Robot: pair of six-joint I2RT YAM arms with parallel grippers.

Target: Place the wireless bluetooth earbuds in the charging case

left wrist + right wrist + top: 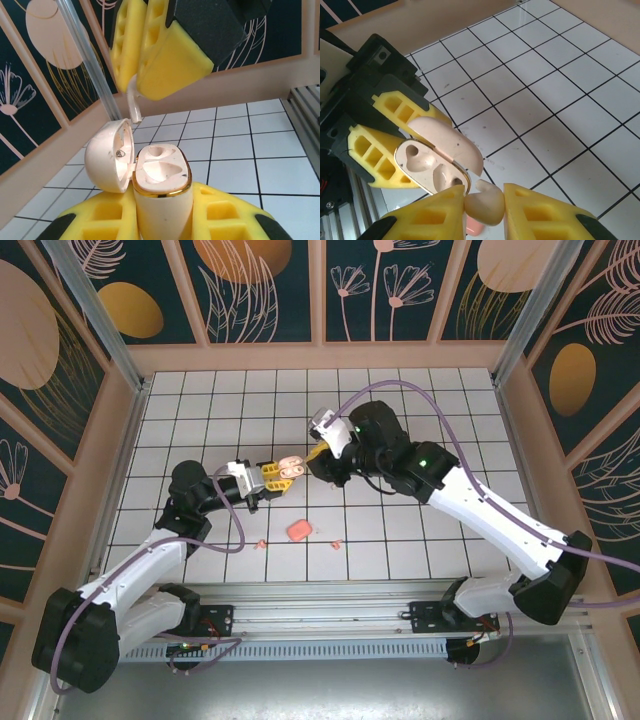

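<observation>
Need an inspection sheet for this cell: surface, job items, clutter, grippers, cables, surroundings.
Surface: white tiled table, dark grid lines.
Job's things: charging case open, both sockets empty; earbud beside its rim; pink bit and second pink bit loose on tiles.
Clutter: spare pink case on tiles.
Grippers: left gripper shut on charging case; right gripper shut on earbud.
Cables: purple cable looping over right arm; left cable by left arm.
Surroundings: floral wall panels, metal frame post.
</observation>
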